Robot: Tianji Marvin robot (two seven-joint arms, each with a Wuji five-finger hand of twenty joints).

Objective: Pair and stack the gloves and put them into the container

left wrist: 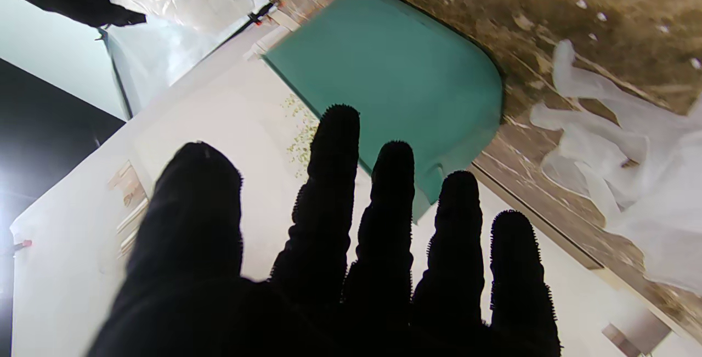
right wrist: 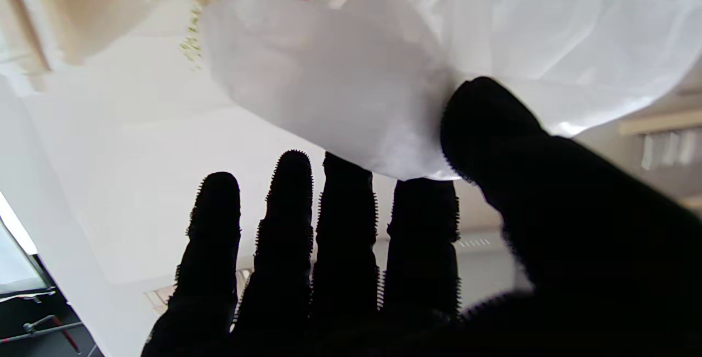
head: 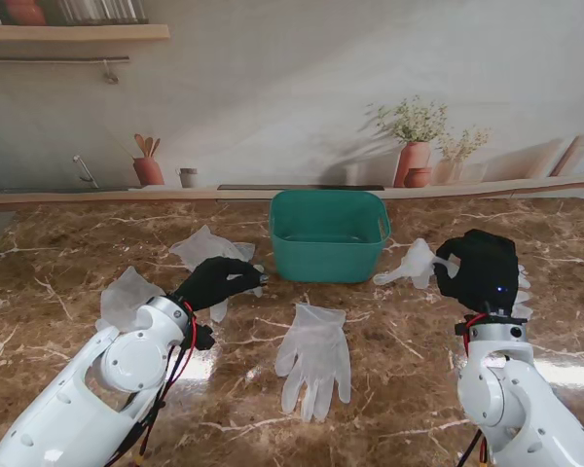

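White robot arms rise from the near corners of the stand's view, each ending in a black five-finger hand. Between them, nearest to the stand, one thin translucent white glove (head: 314, 356) lies flat on the brown marbled bench (head: 419, 389), fingers toward the robot.

At the right, the right hand (head: 479, 271) pinches a second translucent glove (head: 416, 263) between thumb and forefinger; the glove hangs lifted, just beside the right wall of the green plastic container (head: 329, 234). The left hand (head: 217, 282) is open, fingers spread, holding nothing, and hovers beside a third glove (head: 208, 251) lying left of the container. A fourth glove (head: 127, 298) lies farther left, partly hidden by the arm.

The step in hand seems to be carrying the lifted glove to a partner. To do it well, the right hand should keep a firm pinch, because the film is slippery and limp, move it over the flat glove in the middle, and lower it slowly so fingers and cuff align before release.

No brand, label or writing can be read anywhere.
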